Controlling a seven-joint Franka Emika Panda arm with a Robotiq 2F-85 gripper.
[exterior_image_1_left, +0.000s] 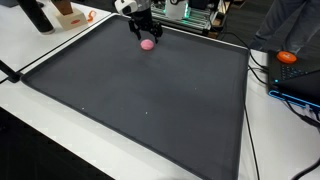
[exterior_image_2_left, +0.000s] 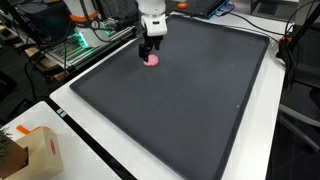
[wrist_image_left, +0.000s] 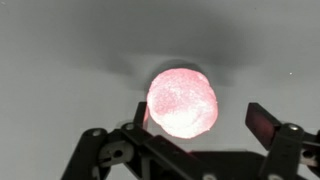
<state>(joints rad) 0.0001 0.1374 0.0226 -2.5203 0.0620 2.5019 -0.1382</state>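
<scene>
Gripper (wrist_image_left: 203, 115) wide open, black fingers (wrist_image_left: 262, 122) spread well apart, nothing held. Between them, seen from the wrist view, sits a small round pink ball (wrist_image_left: 182, 100) with a grainy, matte surface. It lies off centre, close against the finger on the picture's left and well clear of the other; whether it touches that finger cannot be told. Both exterior views put the gripper (exterior_image_1_left: 141, 30) low and pointing straight down, directly over the pink ball (exterior_image_1_left: 148, 43), fingertips about at the ball's height. The vertical, straddling pose looks chosen to leave room either side of a thing that rolls easily. The ball (exterior_image_2_left: 152, 60) rests on a large dark grey rubbery mat (exterior_image_2_left: 190, 100), near the mat's far edge in an exterior view (exterior_image_1_left: 150, 110), far from its middle. The flat, slightly grippy-looking sheet probably keeps the ball from wandering. The mat covers most of a white table (exterior_image_1_left: 40, 130). Off the mat, well away: an orange rounded object (exterior_image_1_left: 288, 57) among cables, a brown cardboard box (exterior_image_2_left: 30, 150) at a table corner, and green-lit electronics (exterior_image_2_left: 75, 42) behind the arm.
</scene>
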